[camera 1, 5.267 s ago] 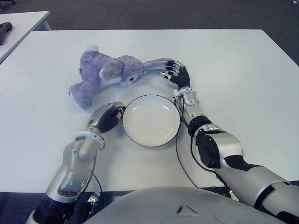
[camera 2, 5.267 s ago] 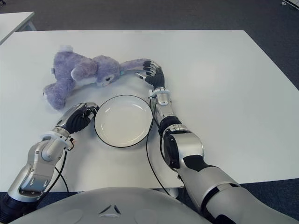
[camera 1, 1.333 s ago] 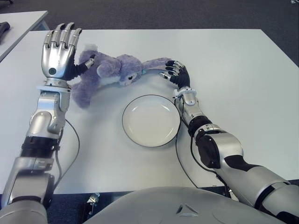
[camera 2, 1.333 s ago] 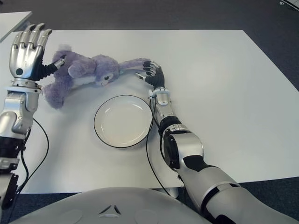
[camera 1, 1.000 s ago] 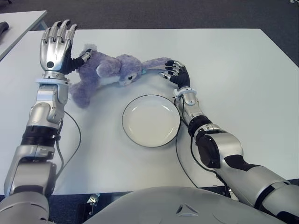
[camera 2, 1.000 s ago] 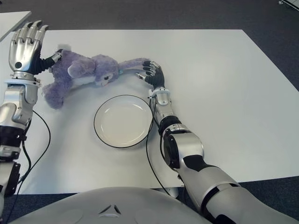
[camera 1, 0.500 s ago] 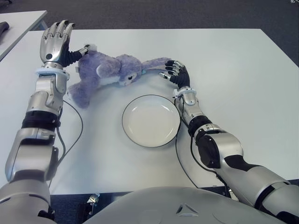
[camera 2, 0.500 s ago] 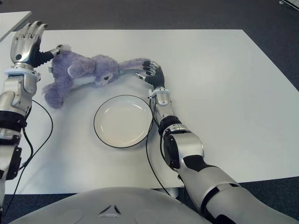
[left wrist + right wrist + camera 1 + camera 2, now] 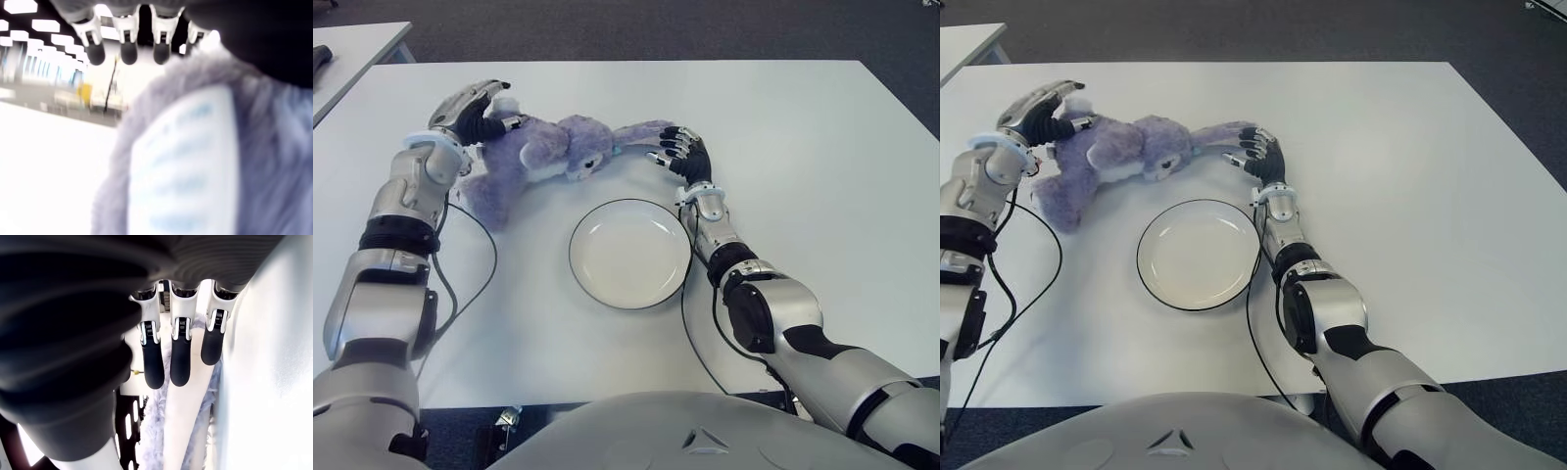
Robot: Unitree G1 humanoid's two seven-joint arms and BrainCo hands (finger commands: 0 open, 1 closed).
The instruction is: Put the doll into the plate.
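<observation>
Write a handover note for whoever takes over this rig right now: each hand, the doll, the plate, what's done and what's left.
Left hand: at the rear end of the doll, fingers extended over the plush, no closed grasp visible.
Right hand: fingers spread at the tip of the doll's long ear, holding nothing.
Doll: lying on the table, on the far side of the plate and toward the left, fully outside it.
Plate: empty, between the two forearms.
Done: both hands are at the doll.
Left: grasp, lift, set it in the plate.
</observation>
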